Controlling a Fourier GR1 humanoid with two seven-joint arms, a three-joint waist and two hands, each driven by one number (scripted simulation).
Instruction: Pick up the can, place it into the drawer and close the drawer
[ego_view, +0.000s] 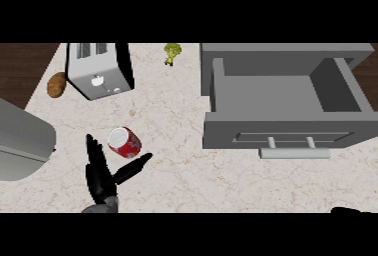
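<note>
A red can (124, 142) with a silver top lies on the marble counter (184, 165) left of centre. My left hand (102, 175) stands just below and beside it, open, fingers straight up along the can's left and the thumb spread out under its lower right. The grey drawer (284, 132) is pulled open at the right, its inside bare, its handle (294, 152) at the front. Only a dark tip of my right hand (348, 210) shows at the lower right edge.
A silver toaster (97, 70) stands at the back left with a brown potato (57, 84) beside it. A small yellow-green item (171, 52) lies at the back centre. A large grey rounded object (22, 140) fills the left edge.
</note>
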